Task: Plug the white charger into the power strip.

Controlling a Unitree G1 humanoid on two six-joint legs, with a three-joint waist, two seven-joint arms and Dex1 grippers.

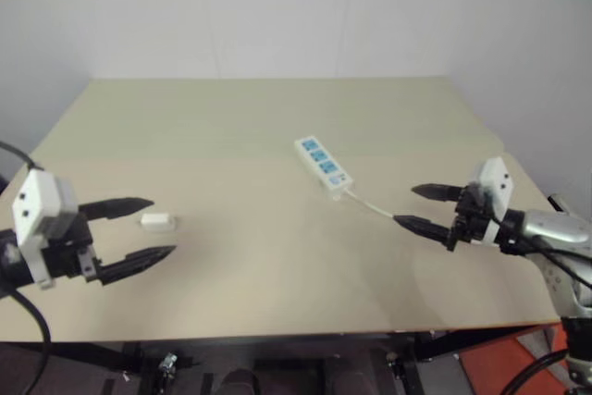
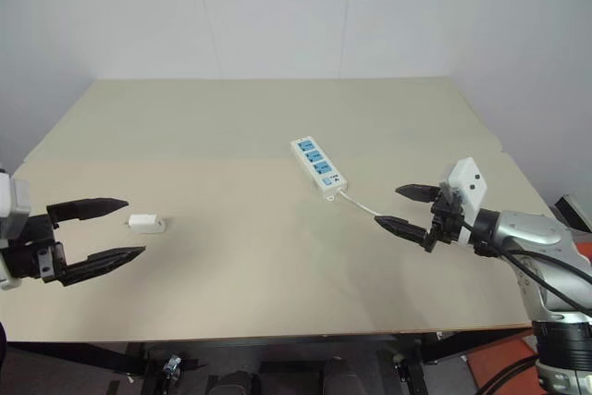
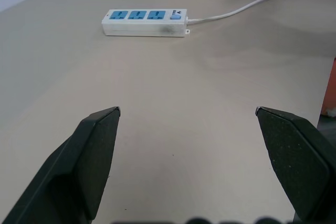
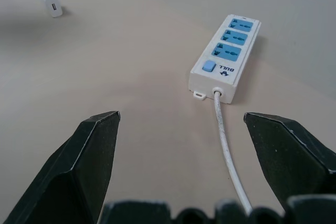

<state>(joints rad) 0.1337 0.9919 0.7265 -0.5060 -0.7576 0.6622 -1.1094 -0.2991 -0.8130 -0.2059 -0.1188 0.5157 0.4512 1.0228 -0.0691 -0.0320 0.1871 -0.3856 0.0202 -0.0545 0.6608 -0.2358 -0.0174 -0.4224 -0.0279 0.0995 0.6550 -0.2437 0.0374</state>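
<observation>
The white charger (image 1: 157, 221) lies flat on the beige table (image 1: 250, 127), at the left. My left gripper (image 1: 141, 228) hovers over the table just beside it, open, its fingertips well above the tabletop and nothing between them. The power strip (image 1: 324, 163), a white bar with three blue socket faces, lies right of the middle, and its thin white cord (image 1: 372, 203) runs toward my right gripper (image 1: 416, 205). That gripper hangs open above the cord, empty. The right wrist view holds both the strip (image 4: 226, 59) and the charger (image 4: 50, 2).
The table's front edge (image 1: 277, 335) runs below both grippers, and its right edge passes under my right arm. A pale wall (image 1: 296, 6) rises behind the table. Bare tabletop (image 1: 250, 228) lies between the charger and the strip.
</observation>
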